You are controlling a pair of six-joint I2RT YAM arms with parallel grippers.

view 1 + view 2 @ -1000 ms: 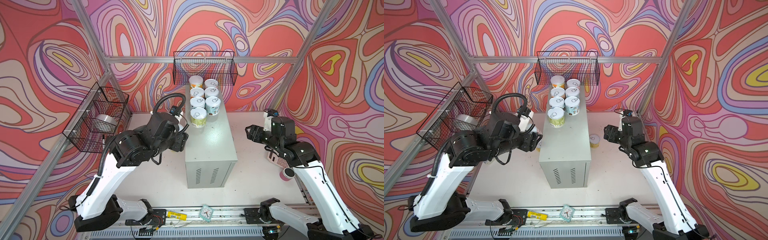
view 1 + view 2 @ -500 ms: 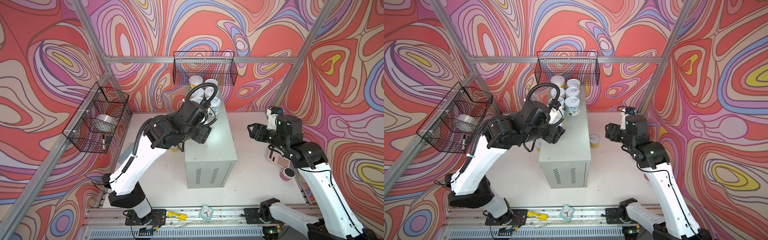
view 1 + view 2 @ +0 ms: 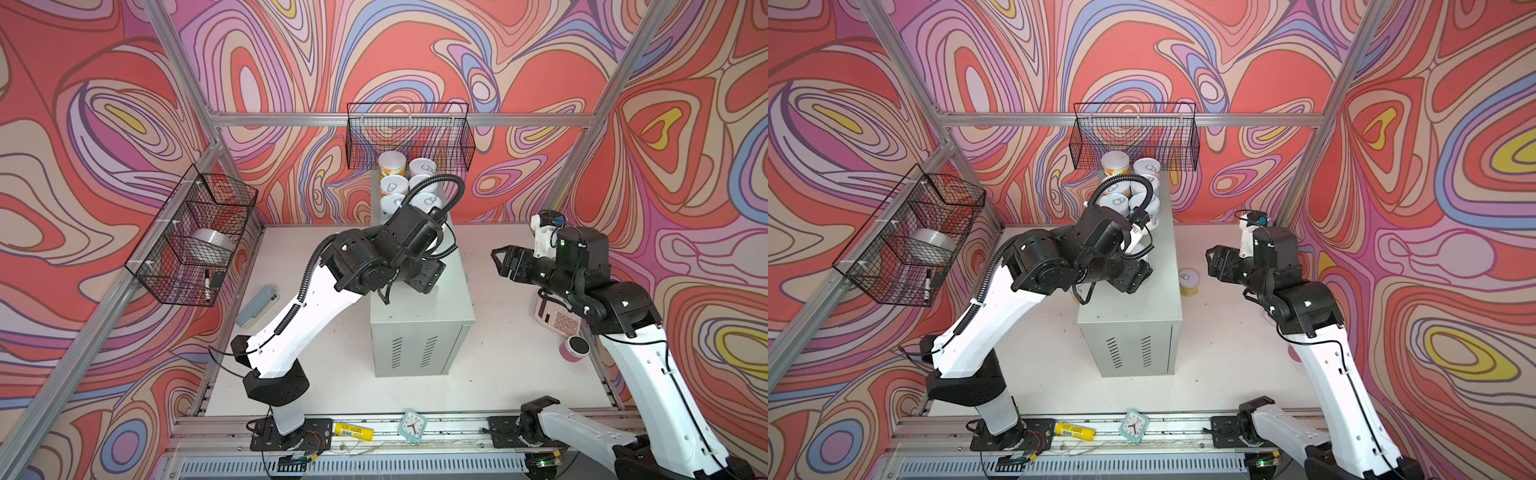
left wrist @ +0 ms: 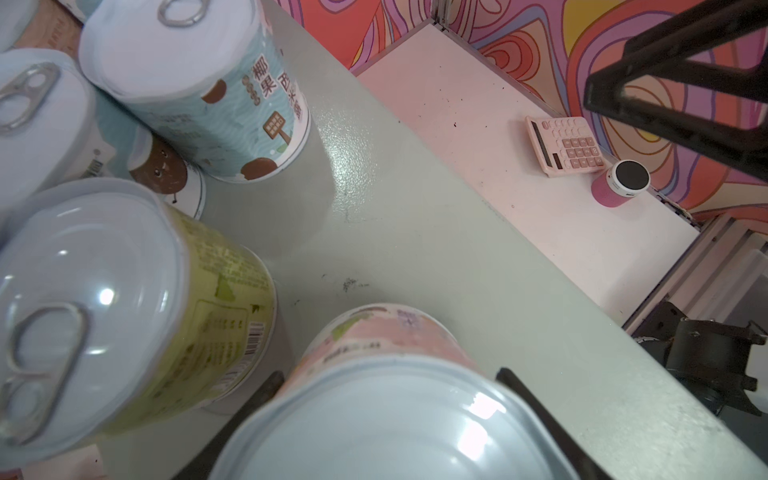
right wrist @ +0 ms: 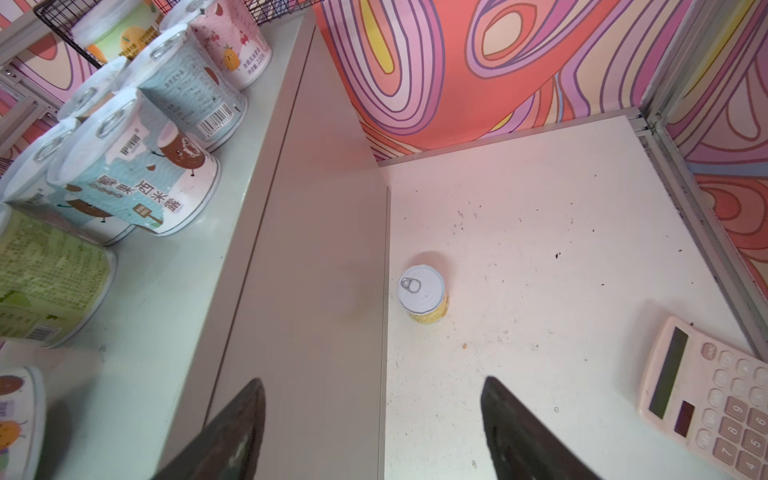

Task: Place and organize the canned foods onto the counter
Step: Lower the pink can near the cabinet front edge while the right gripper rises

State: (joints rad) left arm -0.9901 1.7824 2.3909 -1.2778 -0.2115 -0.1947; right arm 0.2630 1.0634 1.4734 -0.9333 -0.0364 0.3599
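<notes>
The counter (image 3: pixel 444 307) (image 3: pixel 1158 299) stands mid-table, and several canned foods (image 3: pixel 392 162) (image 3: pixel 1115 160) stand in two rows at its far end. My left gripper (image 4: pixel 388 376) is shut on a pink-labelled can (image 4: pixel 386 336), held upright just over the counter top beside a green can (image 4: pixel 208 299) (image 5: pixel 45 282). Blue-labelled cans (image 4: pixel 216 95) (image 5: pixel 137 183) stand behind it. My right gripper (image 3: pixel 498 254) (image 3: pixel 1210 257) (image 5: pixel 372 386) hangs open and empty right of the counter. Below it, a yellow can (image 3: pixel 1189 282) (image 5: pixel 422 293) stands on the white table.
A pink calculator (image 3: pixel 557 316) (image 5: pixel 715 399) and a pink cylinder with black top (image 3: pixel 575 349) (image 4: pixel 619 183) lie at the table's right edge. Wire baskets hang on the back wall (image 3: pixel 409 137) and left wall (image 3: pixel 195 237). A grey stapler (image 3: pixel 257 305) lies left; a small clock (image 3: pixel 413 424) sits on the front rail.
My left arm has swung from the counter's left side up over its top, carrying the can. My right gripper has risen slightly and its jaws have widened a little.
</notes>
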